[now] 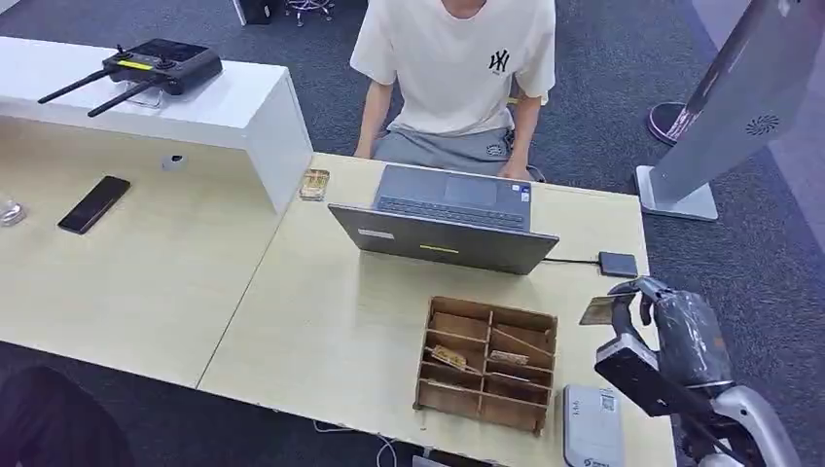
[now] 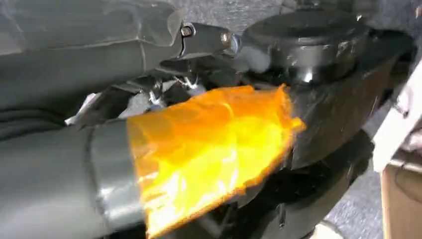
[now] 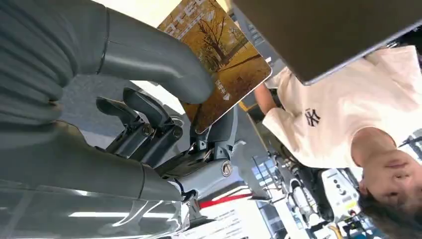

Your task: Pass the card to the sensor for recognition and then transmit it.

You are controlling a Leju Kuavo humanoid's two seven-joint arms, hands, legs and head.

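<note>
1. The right hand point(image 1: 632, 306) pinches a card point(image 1: 596, 310) between thumb and fingers; the right wrist view shows the card point(image 3: 219, 55) printed with an autumn tree.
2. Just beside that hand, toward the robot's left, stands a wooden divided tray point(image 1: 488, 363); two of its compartments hold what look like cards, the contents too small to tell further.
3. Beyond the hand lies a small dark card reader point(image 1: 618, 264), cabled to an open grey laptop point(image 1: 448, 219).
4. On the near side of the hand, at the table's point(image 1: 321, 321) edge, lies a white device point(image 1: 592, 428).
5. A person in a white T-shirt point(image 1: 457, 68) sits behind the laptop.
6. The left hand point(image 2: 164, 164) carries orange tape; I cannot tell how its fingers lie.
</note>
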